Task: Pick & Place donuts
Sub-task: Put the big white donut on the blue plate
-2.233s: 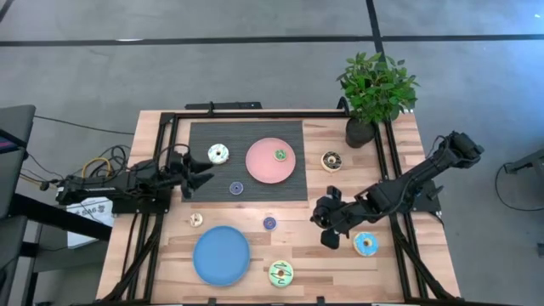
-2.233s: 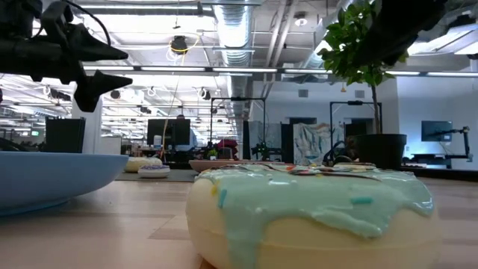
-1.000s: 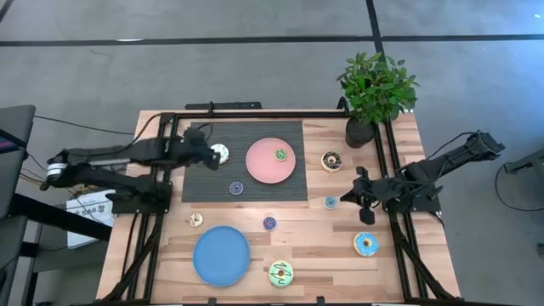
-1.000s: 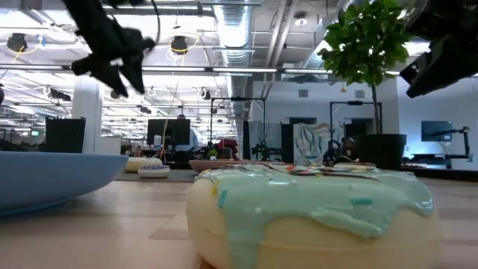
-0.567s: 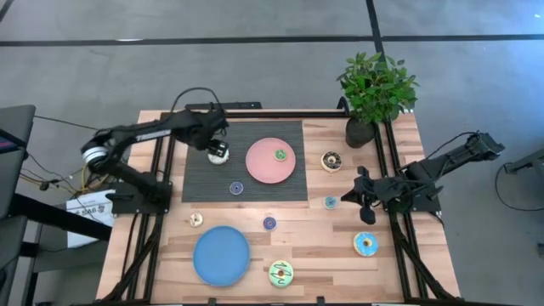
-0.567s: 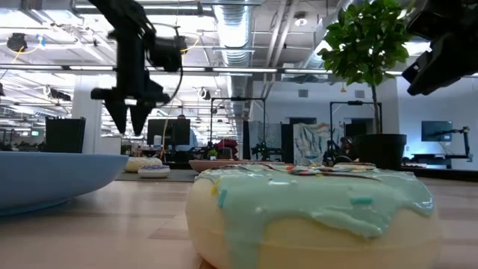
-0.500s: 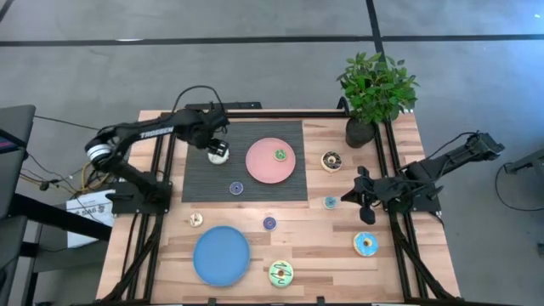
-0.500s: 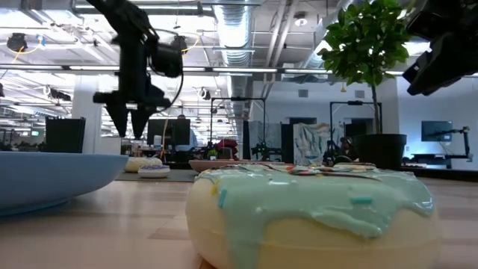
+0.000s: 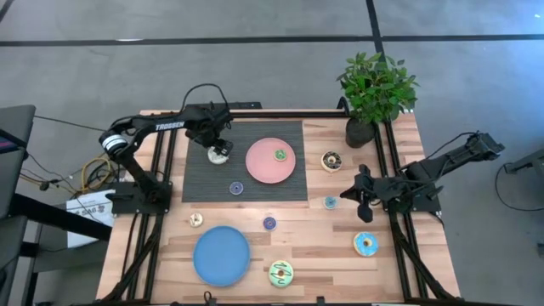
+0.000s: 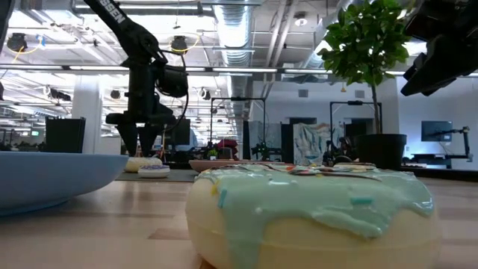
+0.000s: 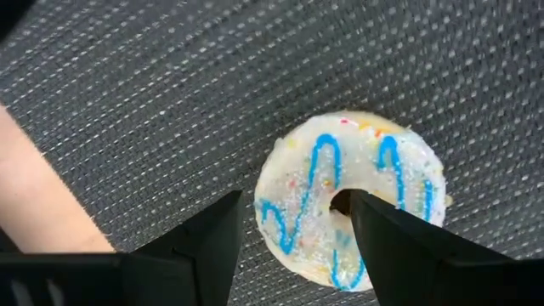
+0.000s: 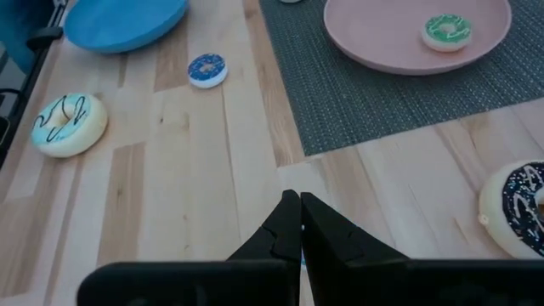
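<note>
Change: the left gripper [image 9: 220, 154] has dropped from above onto the white donut [image 11: 353, 208]; the right gripper [image 12: 299, 219] has pulled back toward the right edge.
Count: nine donuts, two plates, one plant [image 9: 376, 89].
White donut: upper left of the mat [image 9: 289, 183], left of the pink plate [image 9: 270, 160].
Left fingers [image 11: 208, 238]: apart, astride the white donut.
Right fingers: together, empty, over the desk [image 9: 399, 263] at right.

High view looks straight down over the whole table [image 9: 340, 255]. Low view sits at tabletop level, right up against a donut [image 10: 310, 213]. The left wrist cam looks close at the mat [image 11: 127, 102], which the high view shares.
</note>
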### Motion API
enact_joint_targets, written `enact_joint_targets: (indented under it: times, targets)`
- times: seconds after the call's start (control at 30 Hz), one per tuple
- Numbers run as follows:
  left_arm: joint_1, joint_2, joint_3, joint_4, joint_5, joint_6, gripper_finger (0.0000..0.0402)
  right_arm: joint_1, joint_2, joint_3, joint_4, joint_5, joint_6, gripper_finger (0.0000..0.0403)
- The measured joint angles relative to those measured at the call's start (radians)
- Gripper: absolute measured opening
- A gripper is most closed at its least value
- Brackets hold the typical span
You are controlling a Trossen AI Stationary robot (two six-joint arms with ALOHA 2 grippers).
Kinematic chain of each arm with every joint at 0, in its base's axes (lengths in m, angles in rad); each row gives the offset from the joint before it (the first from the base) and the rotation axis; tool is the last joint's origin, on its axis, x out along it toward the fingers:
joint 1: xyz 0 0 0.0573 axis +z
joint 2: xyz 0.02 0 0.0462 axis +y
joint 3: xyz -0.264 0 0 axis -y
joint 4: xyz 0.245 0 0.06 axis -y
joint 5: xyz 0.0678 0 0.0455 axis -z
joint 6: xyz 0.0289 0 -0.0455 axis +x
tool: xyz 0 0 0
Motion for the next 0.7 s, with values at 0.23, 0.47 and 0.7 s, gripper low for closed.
enact_joint_targets:
  times: [0.23,0.47,0.7]
  targets:
    - [0.001,0.001,-0.01,-0.002,-0.008,0.037,0.0211,0.0,0.0,0.0,0.0,0.002,0.0,0.0]
    - [0.0,0.048,-0.012,0.018,0.004,0.045,0.0211,0.0,0.0,0.0,0.0,0.002,0.003,0.0]
    - [0.0,0.065,-0.012,0.064,0.046,0.042,0.0245,0.0,0.0,0.0,0.0,0.002,0.027,0.0]
